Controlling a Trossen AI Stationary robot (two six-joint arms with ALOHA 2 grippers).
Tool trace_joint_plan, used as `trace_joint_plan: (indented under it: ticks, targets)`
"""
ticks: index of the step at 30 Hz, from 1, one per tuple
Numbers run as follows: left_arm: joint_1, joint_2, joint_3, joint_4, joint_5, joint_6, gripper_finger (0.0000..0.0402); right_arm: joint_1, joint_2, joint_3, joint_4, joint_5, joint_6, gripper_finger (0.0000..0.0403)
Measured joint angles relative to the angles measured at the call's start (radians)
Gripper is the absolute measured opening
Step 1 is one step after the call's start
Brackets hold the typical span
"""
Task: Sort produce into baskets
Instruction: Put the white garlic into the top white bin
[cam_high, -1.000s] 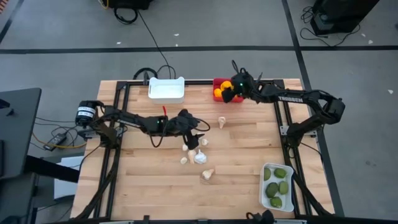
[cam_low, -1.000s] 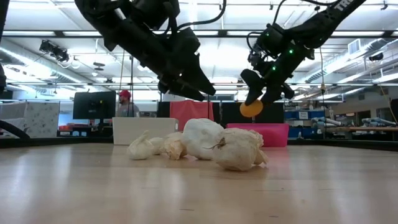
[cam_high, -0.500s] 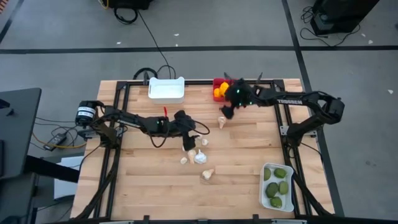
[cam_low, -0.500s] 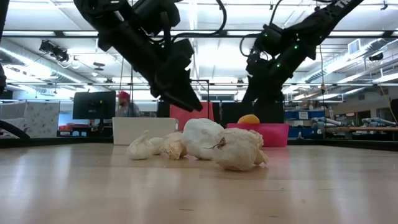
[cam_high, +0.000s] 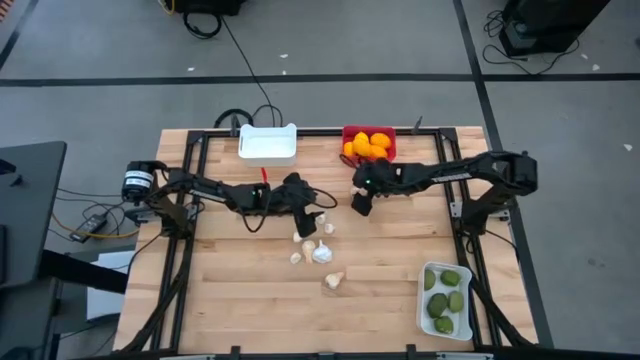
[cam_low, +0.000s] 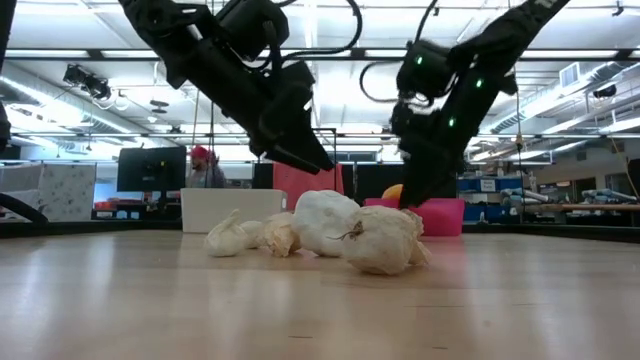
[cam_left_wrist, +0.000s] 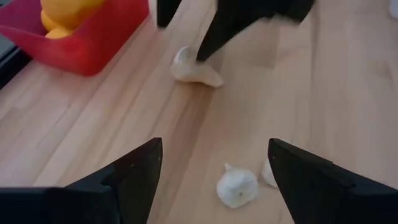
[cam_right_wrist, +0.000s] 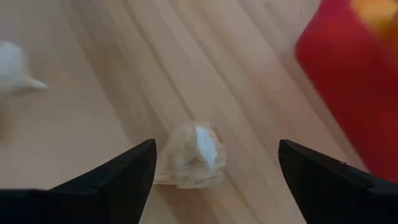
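Several whitish garlic bulbs (cam_high: 320, 250) lie loose on the table's middle. My left gripper (cam_high: 316, 216) hangs open just above them, with one bulb (cam_left_wrist: 237, 186) below the gap between its fingers. My right gripper (cam_high: 360, 203) is open and slants down over a separate bulb (cam_right_wrist: 193, 155), its fingers on either side and clear of it. The red basket (cam_high: 347, 132) at the far edge holds orange citrus fruits (cam_high: 370, 143). A white basket (cam_high: 268, 144) stands empty at the far edge. Another white basket (cam_high: 425, 305) at the near right holds green fruits (cam_high: 446, 298).
A black frame (cam_high: 300, 131) runs along the table's edges. The two grippers hang close together over the table's middle. Bare wood lies at the near left. In the low view a person (cam_low: 202, 165) shows in the room beyond the table.
My right gripper has let go of an orange citrus fruit over the red basket, where the fruit now lies. It has then swung toward the table's near edge and left, sinking and rolling, to a single garlic bulb.
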Motion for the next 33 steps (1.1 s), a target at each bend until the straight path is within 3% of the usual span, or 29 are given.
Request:
trace_joint_plan:
  ticks: [6,12,17,22,33]
  targets:
    - [-0.001,0.0,0.0,-0.009,0.002,-0.027,0.0288,0.0,0.08,0.0,0.002,-0.037,0.048,0.0317]
    - [-0.002,0.023,0.0,0.018,0.002,-0.033,0.0281,0.011,0.092,0.0,0.019,-0.086,0.061,0.0198]
    - [-0.001,0.084,0.0,0.098,0.002,-0.063,0.028,0.053,0.055,0.0,0.16,-0.133,-0.042,0.0115]
    - [-0.001,0.106,-0.001,0.161,0.002,-0.083,0.028,0.118,0.049,0.0,0.289,-0.148,-0.192,0.0121]
    - [0.01,0.106,-0.001,0.294,0.042,-0.085,0.028,0.259,0.049,0.0,0.391,0.131,-0.488,0.0136]
